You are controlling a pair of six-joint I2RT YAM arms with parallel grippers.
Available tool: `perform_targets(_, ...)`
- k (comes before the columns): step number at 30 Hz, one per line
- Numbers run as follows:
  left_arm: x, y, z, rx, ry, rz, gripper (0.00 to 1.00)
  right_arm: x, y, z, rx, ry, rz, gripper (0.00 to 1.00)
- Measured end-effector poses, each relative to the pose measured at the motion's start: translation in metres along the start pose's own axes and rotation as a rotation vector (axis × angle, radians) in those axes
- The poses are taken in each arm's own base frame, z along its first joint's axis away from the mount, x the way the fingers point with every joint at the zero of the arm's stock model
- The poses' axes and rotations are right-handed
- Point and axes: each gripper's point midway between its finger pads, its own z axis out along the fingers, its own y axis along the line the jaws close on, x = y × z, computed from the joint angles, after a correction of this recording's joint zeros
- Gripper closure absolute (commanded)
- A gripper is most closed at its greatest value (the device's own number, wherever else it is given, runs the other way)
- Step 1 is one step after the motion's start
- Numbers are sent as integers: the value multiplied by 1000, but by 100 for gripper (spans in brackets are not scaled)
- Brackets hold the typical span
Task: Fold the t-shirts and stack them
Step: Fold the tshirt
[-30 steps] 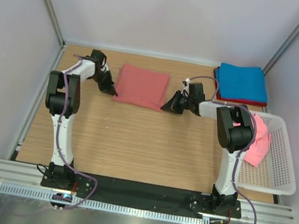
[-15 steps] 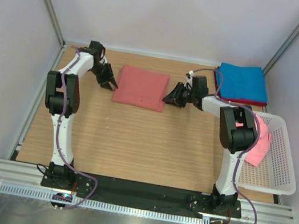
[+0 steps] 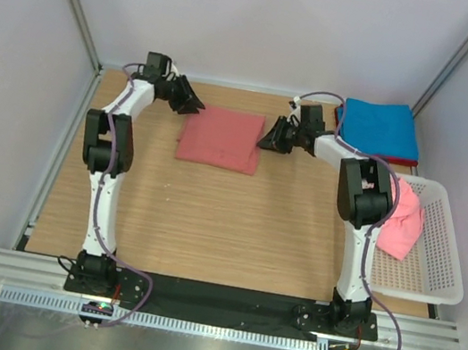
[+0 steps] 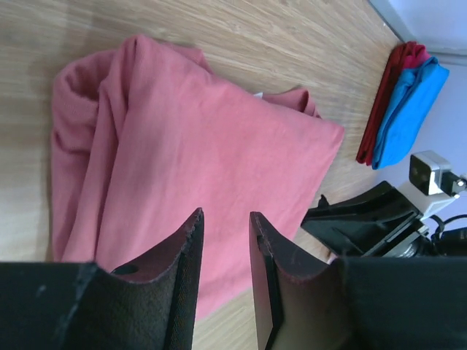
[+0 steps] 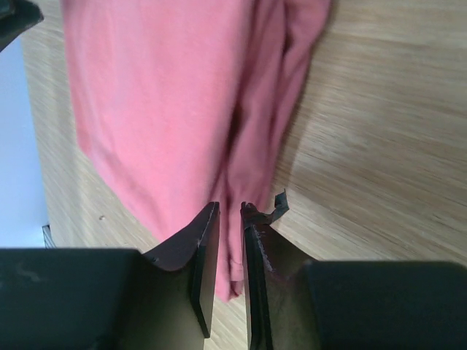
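Top external: pink shirt (image 3: 401,230) in basket (image 3: 423,274)

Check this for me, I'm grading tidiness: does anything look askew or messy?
The pink t-shirt lies crumpled and unfolded, slumped over the side of the white basket. The folded salmon-red t-shirt is bunched along one edge. The blue t-shirt on the dark red one looks neat.

Light was bright, even, diffuse from overhead; shadows soft. Top cam sharp. Left wrist cam: black padded left-gripper fingers (image 4: 175,284) blurred up close, folded salmon-red cloth t-shirt (image 4: 197,153) stayed in focus.
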Motion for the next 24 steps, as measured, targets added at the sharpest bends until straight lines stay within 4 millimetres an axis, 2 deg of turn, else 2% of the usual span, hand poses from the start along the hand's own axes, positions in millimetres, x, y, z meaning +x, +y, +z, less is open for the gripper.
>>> perform_targets(5,-1,18,42,60,20,-58,68,15,-11,4,14,53,6,75)
perform_targets(9,-10,24,61,87,11,-86,68,19,-10,5,0,66,2,75)
perform_targets(18,-28,11,62,139,-39,-66,68,20,-10,6,-14,73,-1,71)
perform_targets(24,-30,11,61,142,-45,-64,69,17,-9,7,-19,61,-8,73)
